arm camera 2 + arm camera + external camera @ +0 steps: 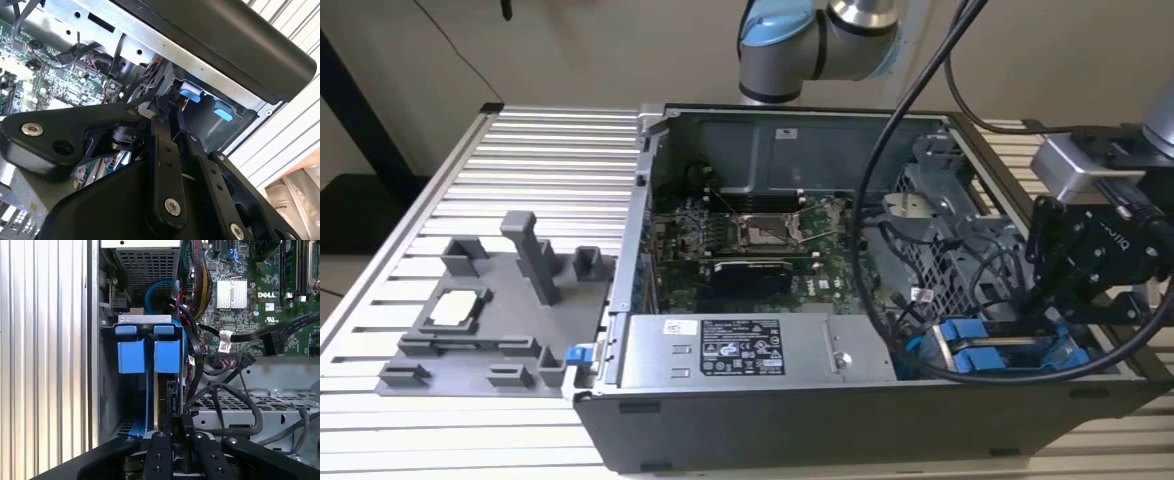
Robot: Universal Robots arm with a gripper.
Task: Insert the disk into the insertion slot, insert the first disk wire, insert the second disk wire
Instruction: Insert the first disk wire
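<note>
First wrist view: end effector (173,422) narrow, just beside disk (132,357) in insertion slot (111,390)

exterior view: up high, looking down into the open computer case (854,425) | both wrist views: super close at its corner, both catch the disk (132,356) (191,94)

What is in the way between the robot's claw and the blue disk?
Nothing visible. In the first wrist view the gripper sits close to the disk in its blue carrier, with no object between them. The black cables run alongside, not across.
</note>
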